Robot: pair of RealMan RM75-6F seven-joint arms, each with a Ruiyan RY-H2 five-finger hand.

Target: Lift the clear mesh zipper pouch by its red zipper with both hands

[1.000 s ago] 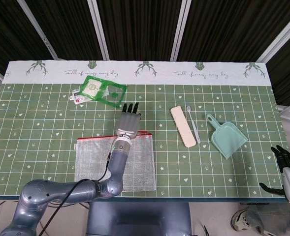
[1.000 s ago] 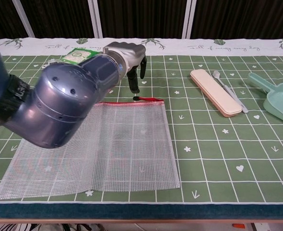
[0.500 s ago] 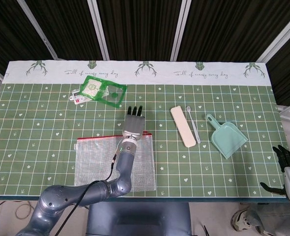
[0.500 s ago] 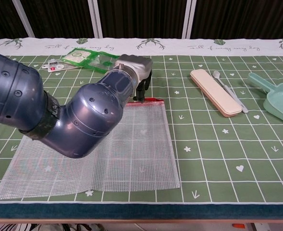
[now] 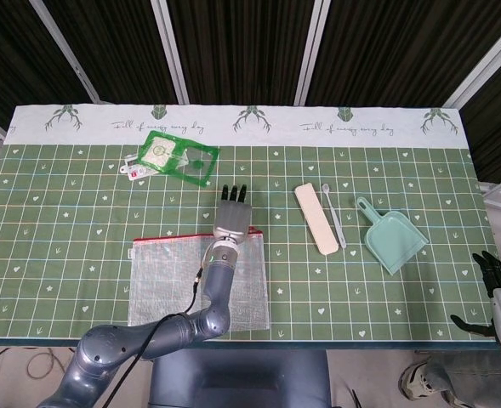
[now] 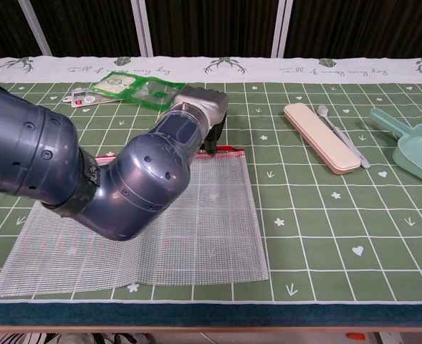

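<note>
Left hand [image 5: 231,218] now farther along red zipper [image 6: 229,149]

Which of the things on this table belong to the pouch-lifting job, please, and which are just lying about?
Job: clear mesh zipper pouch; its red zipper; left hand; right hand.

Lying about: green plastic packet; beige oblong case; white spoon; mint dustpan.

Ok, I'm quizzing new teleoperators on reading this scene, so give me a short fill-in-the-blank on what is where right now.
1. The left hand is over the pouch's ____ zipper.
2. The clear mesh zipper pouch lies ____ on the table.
3. The teal dustpan sits to the right of the beige case and the small white ____.
4. The right hand is off the table's ____ edge, holding nothing.

Missing words: red; flat; spoon; right
</note>
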